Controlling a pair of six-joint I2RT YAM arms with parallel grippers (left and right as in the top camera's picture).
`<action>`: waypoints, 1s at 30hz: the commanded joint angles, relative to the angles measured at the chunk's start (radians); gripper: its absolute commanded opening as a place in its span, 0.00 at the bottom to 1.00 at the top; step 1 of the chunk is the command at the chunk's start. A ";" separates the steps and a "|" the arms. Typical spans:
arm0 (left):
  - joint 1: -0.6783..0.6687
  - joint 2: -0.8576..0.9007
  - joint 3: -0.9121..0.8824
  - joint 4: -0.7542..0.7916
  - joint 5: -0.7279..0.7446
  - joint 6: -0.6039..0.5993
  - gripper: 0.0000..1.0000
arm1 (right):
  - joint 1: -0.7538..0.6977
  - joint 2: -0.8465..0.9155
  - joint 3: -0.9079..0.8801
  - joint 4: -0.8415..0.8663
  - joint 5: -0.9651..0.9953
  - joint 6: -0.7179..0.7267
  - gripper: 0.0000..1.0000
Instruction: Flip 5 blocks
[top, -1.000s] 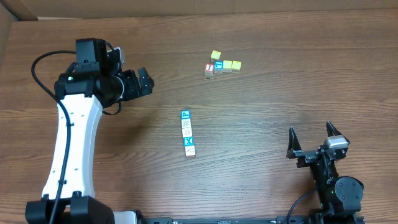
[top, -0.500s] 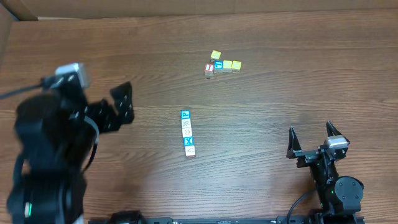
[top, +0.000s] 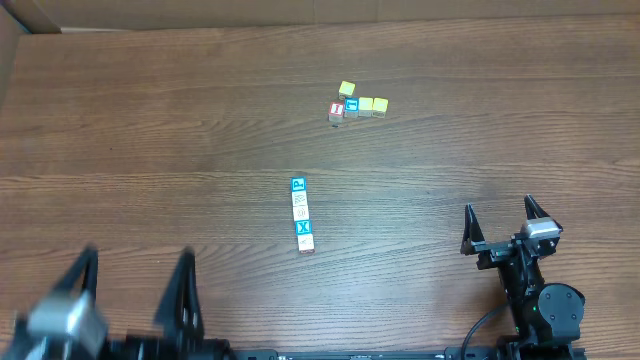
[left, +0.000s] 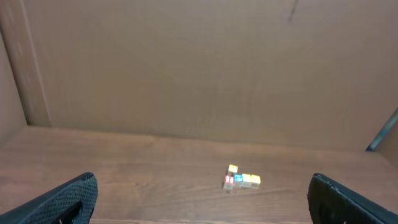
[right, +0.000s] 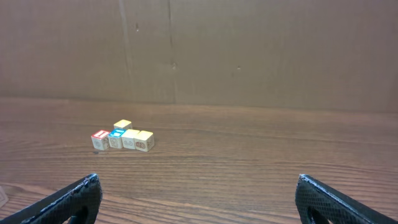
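Wooden counter (top: 150, 120), cardboard wall behind, no containers in sight. I see the blocks (top: 302, 213) in a column mid-counter, well apart from both arms. My left pincer (top: 136, 265) and right pincer (top: 498, 208) gape wide, empty. I judge no flip is in hand; another would call for a long reach.

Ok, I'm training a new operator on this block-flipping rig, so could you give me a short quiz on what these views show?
1. True or false: the left gripper and the right gripper both stand open and empty.
2. Where is the red-topped cube? A) in the row of blocks mid-table; B) in the far cluster; C) between a gripper's fingers.
3. How many yellow tops does that cluster show in the overhead view?
Key: 1 true; 2 B; 3 three.
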 joint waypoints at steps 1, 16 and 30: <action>-0.007 -0.116 -0.016 -0.021 -0.016 0.022 1.00 | -0.008 -0.009 -0.011 0.005 -0.006 -0.004 1.00; -0.007 -0.433 -0.428 0.137 -0.047 0.022 1.00 | -0.008 -0.009 -0.011 0.005 -0.006 -0.004 1.00; -0.014 -0.439 -0.903 1.263 0.016 0.018 1.00 | -0.008 -0.009 -0.011 0.005 -0.006 -0.004 1.00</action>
